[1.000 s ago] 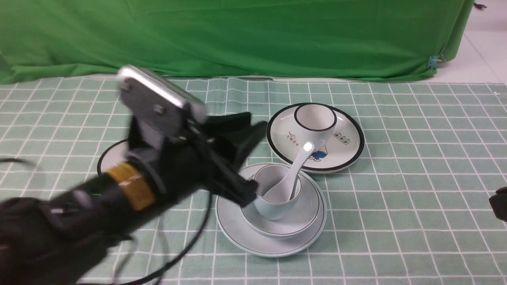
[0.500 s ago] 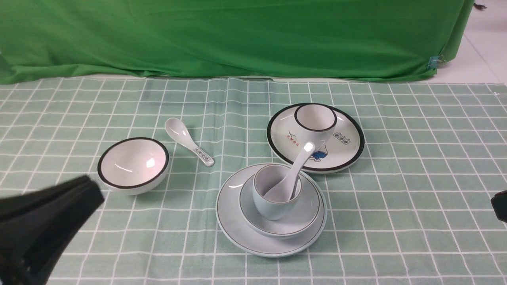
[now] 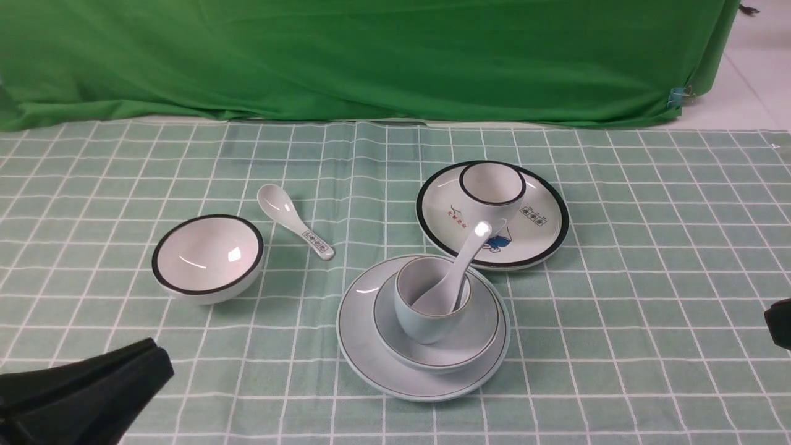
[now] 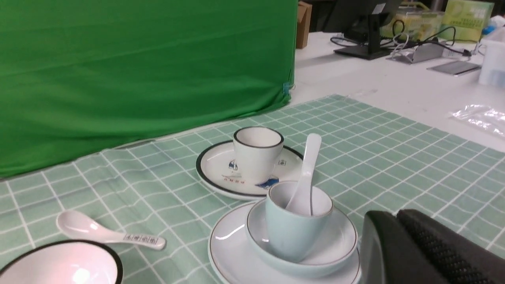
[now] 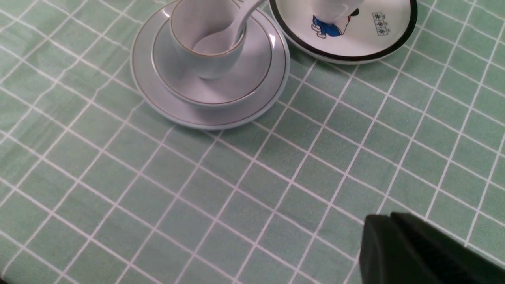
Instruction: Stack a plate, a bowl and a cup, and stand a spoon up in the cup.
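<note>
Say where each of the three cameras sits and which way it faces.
Front view: between the arms, facing the green backdrop; left gripper at bottom left.
Left wrist view: low above the cloth, facing the cup side-on; shut fingers at bottom.
Right wrist view: higher, angled down at the plate; fingers at bottom.
All share the stack with the spoon.

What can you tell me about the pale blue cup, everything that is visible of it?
The cup is pale blue, rounded, handleless, glossy like ceramic, with a thin dark rim line. It stands upright in the middle of the pale bowl, which sits on the matching plate. A plain pale spoon stands tilted inside, its handle leaning on the rim. No tool touches it.
</note>
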### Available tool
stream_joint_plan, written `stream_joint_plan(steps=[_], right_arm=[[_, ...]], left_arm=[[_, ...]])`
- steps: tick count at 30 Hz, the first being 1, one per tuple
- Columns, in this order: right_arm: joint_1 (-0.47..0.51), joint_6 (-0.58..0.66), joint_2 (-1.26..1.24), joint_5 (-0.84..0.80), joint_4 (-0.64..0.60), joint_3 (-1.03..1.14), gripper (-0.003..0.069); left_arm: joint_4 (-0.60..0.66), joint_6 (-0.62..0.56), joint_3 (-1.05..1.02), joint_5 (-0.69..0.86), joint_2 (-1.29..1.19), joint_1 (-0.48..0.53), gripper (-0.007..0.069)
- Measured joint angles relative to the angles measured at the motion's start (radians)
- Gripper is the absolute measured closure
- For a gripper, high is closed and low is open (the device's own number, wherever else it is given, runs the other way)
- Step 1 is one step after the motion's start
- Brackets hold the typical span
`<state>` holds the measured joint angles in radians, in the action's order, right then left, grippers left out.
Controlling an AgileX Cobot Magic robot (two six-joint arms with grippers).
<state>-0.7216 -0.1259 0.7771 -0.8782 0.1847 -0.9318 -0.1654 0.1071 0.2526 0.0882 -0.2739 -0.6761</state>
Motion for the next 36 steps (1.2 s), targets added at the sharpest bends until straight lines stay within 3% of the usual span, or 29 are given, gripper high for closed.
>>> stream_joint_plan(steps=[6, 10, 13, 14, 16, 19, 25, 36], right_arm=[[0.077, -0.001, -0.02, 0.014, -0.005, 0.003, 0.0613], [0.252, 0.06, -0.126, 0.157, -0.012, 0.104, 0.0643], [0.432, 0.107, -0.278, 0.427, -0.026, 0.336, 0.0643], [0.432, 0.11, -0.278, 0.427, -0.029, 0.352, 0.0643], [0.558, 0.114, -0.421, 0.564, -0.041, 0.533, 0.0643], [0.665, 0.081, -0.582, 0.614, -0.044, 0.717, 0.0643], [0.735, 0.034, -0.729, 0.653, -0.05, 0.917, 0.0643], [0.737, 0.045, -0.776, 0.654, -0.051, 0.938, 0.0643]], left_arm=[[0.0, 0.001, -0.001, 0.005, 0.0, 0.0, 0.0613], [0.0, 0.001, -0.001, 0.005, 0.0, 0.0, 0.0613], [0.0, 0.001, -0.001, 0.005, 0.0, 0.0, 0.0613], [0.0, 0.001, -0.001, 0.005, 0.0, 0.0, 0.0613], [0.0, 0.001, -0.001, 0.005, 0.0, 0.0, 0.0613], [0.0, 0.001, -0.001, 0.007, 0.0, 0.0, 0.0613], [0.0, -0.033, -0.001, 0.007, 0.0, 0.0, 0.0612], [0.0, -0.045, -0.001, 0.008, 0.0, 0.0, 0.0612]])
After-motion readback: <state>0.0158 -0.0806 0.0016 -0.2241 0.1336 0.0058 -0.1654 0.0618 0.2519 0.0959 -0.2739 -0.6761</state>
